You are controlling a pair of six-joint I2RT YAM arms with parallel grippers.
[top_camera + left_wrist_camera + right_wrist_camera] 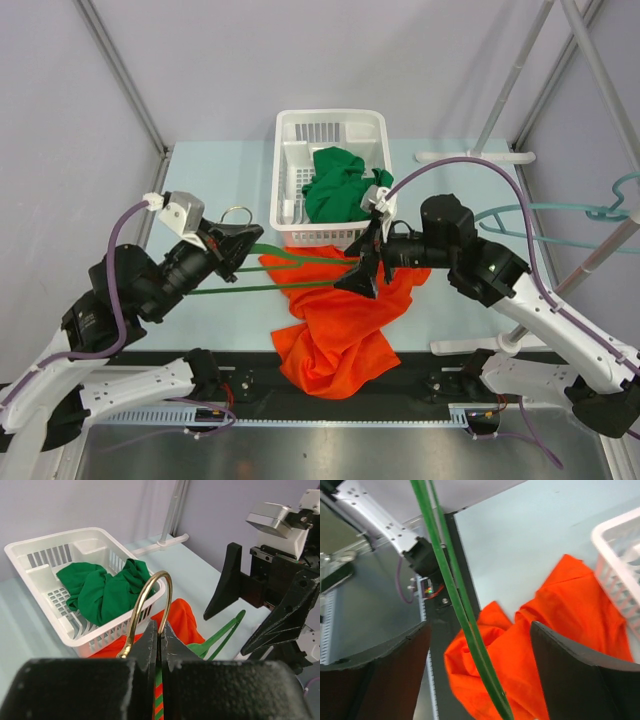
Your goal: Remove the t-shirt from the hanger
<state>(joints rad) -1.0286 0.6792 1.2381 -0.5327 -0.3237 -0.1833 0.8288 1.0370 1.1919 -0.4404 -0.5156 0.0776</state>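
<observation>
T-shirt (345, 330): one, orange; hanger (280, 251): one, green.

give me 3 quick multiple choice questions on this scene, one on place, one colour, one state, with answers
1. Where does the green garment lie?
A. in the white basket
B. on the bare table
C. on the rack

2. What colour is the t-shirt?
A. blue
B. orange
C. white

3. How is the right gripper?
A. shut on the t-shirt
B. shut on the basket
C. open, fingers wide apart

Answers:
1 A, it is bunched inside the basket's walls.
2 B, bright orange cloth lies in front of the basket.
3 C, its wrist view shows both fingers far apart, the green hanger between them.
</observation>
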